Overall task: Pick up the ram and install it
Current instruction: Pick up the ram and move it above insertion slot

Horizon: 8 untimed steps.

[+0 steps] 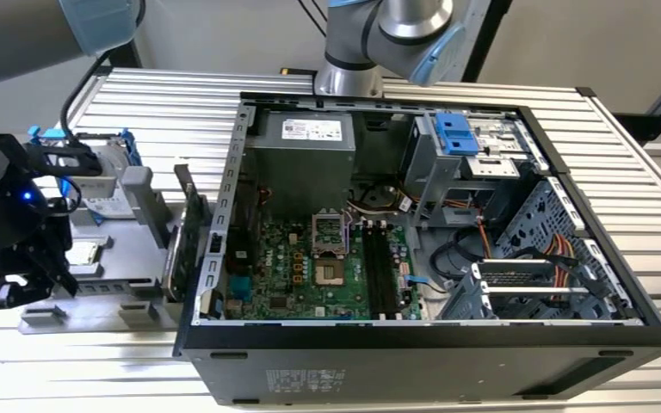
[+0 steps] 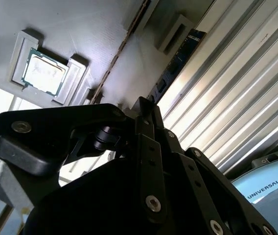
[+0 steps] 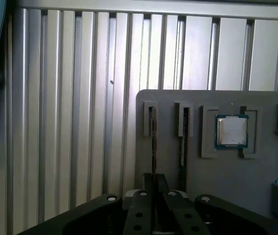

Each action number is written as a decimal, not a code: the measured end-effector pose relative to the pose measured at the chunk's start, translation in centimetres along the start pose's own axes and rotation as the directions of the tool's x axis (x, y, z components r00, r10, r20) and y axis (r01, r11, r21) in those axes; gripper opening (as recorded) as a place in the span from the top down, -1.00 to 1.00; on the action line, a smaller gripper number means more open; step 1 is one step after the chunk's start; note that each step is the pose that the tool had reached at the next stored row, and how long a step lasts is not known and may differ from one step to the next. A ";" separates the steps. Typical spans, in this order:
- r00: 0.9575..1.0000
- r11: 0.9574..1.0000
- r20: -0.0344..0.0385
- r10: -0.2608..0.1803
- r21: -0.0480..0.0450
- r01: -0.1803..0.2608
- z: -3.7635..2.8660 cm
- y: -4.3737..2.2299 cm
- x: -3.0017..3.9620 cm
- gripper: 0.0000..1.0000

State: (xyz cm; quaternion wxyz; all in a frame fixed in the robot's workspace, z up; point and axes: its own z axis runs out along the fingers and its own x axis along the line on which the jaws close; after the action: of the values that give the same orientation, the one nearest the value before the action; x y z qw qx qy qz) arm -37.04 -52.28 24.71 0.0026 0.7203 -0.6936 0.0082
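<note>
One thin ram stick stands edge-on in a slot of the grey holder (image 3: pixel 227 191), and my gripper holds another. One ram (image 3: pixel 151 134) lies in line with my gripper (image 3: pixel 153 182), and the other ram (image 3: pixel 183 144) sits one slot over. In the second wrist view a dark blue ram (image 2: pixel 178 56) sticks out from my gripper (image 2: pixel 146 105). The fingers are closed on this ram, just short of the holder's edge. In the exterior view my gripper (image 1: pixel 3 292) hangs at the near corner of the holder (image 1: pixel 135 215), at the exterior view's left of the open computer case (image 1: pixel 423 335). The motherboard's black slots (image 1: pixel 379 271) lie inside the case.
A processor chip (image 3: pixel 232 131) rests in a pocket of the holder. A hard drive in a blue frame (image 1: pixel 78 151) and an upright card (image 1: pixel 182 228) also stand on the holder. A second arm's base (image 1: pixel 348 77) stands behind the case. Ribbed metal table (image 1: pixel 640 215) surrounds everything.
</note>
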 end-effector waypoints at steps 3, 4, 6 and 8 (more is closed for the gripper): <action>1.000 1.000 0.000 0.000 0.000 0.000 -0.01 0.00 0.00 1.00; 1.000 1.000 0.000 0.000 0.000 0.000 -0.01 0.00 0.00 1.00; 1.000 1.000 0.000 0.000 0.000 0.000 -0.14 0.00 0.00 1.00; 1.000 1.000 0.002 0.001 0.000 -0.001 -0.37 0.00 0.00 1.00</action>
State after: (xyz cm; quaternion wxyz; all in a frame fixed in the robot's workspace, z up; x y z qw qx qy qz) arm -37.04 -52.28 25.08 0.0021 0.7201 -0.6938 0.0076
